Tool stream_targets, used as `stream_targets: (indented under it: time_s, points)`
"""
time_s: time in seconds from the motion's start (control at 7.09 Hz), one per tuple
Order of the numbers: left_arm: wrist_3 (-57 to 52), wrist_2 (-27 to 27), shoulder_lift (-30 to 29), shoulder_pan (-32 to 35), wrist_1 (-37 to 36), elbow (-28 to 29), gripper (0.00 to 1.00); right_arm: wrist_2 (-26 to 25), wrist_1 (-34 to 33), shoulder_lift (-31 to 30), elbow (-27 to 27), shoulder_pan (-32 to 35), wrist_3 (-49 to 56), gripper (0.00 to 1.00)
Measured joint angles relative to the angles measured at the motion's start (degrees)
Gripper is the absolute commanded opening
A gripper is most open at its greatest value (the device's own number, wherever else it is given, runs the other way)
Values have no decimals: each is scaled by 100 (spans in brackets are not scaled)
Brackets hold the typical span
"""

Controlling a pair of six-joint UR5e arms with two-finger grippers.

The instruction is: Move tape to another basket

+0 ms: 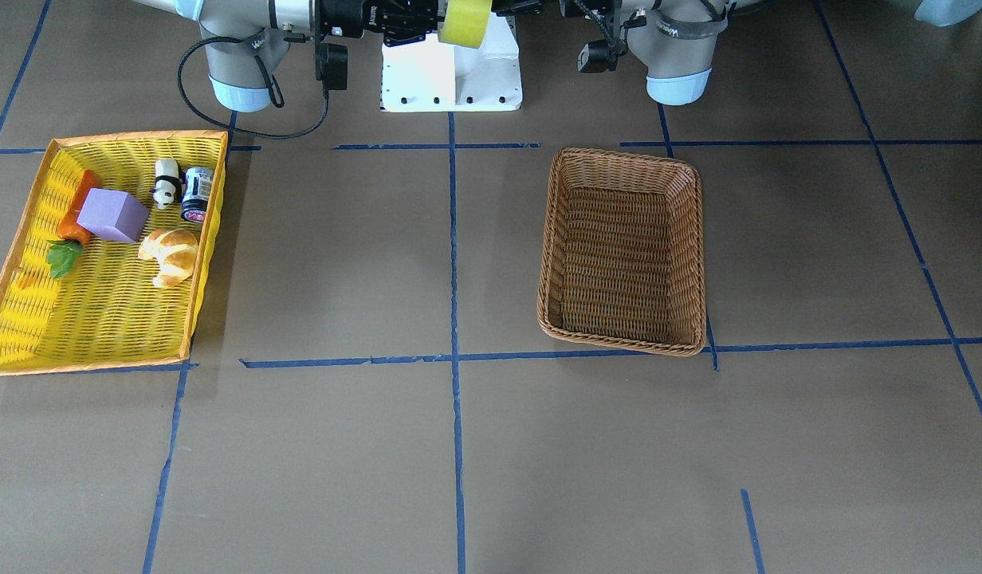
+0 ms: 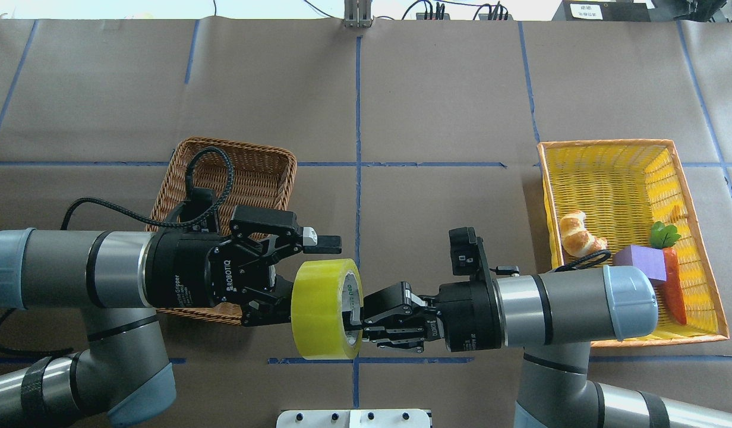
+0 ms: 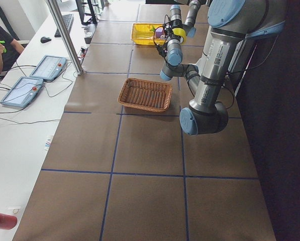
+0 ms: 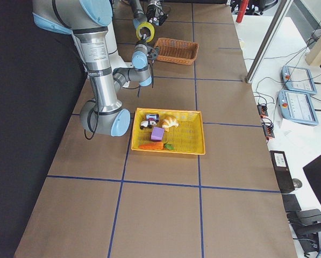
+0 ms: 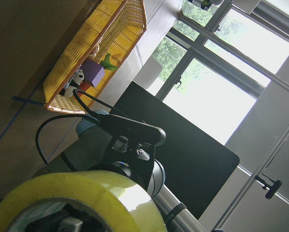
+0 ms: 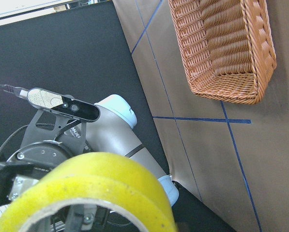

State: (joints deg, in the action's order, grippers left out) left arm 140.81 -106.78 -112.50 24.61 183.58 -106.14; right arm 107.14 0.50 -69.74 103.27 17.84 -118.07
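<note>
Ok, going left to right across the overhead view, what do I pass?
brown basket → left gripper → tape → right gripper → croissant → purple block → carrot

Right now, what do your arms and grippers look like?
The left arm and right arm are silver-grey tubes with blue joint caps. The left gripper and right gripper are black; the left's reads ROBOTIQ in white. Black cables loop at both wrists.

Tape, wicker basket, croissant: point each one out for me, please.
tape (image 2: pixel 318 309): overhead exterior view, on its yellow outer band.
wicker basket (image 1: pixel 618 263): exterior front-facing view, on its bare woven floor.
croissant (image 1: pixel 170 253): exterior front-facing view, on the middle of its body.
</note>
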Motion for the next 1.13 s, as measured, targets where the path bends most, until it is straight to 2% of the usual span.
stream_targets:
  time_s: [0.14,0.28,1.13]
  points:
    - [0,-3,0,0,-3,6,16,-25,7,-2,0,0,5,100]
    - [0,-6,0,0,-5,11,7,-44,12,-4,0,0,8,100]
    - [-90,-47,43,66,25,-110,5,-132,20,-39,6,0,14,100]
